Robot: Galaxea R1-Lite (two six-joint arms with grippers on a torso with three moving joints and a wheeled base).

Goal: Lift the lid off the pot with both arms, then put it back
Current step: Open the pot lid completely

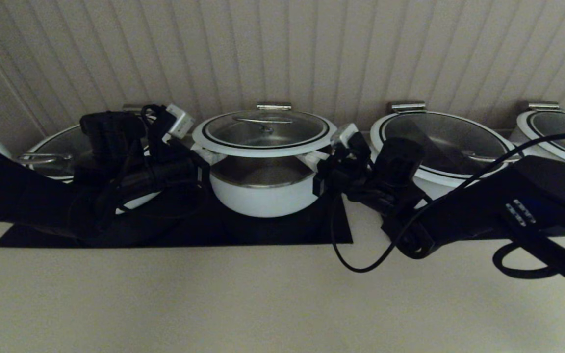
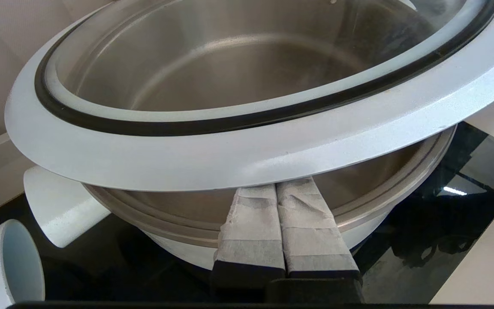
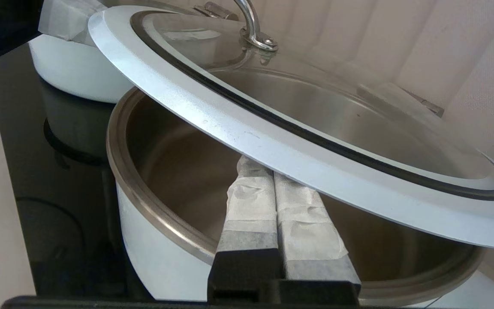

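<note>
The lid (image 1: 265, 133), clear domed glass inside a broad matte white rim with a thin black ring and a bent steel-bar handle, is hovering just above the pot (image 1: 262, 189). The pot, round, white outside and brushed steel inside, is sitting on a glossy black mat (image 1: 282, 230). The left gripper (image 2: 278, 189) and right gripper (image 3: 272, 171), their tape-wrapped fingers pressed together, are propping the lid's rim from underneath on opposite sides of the pot.
</note>
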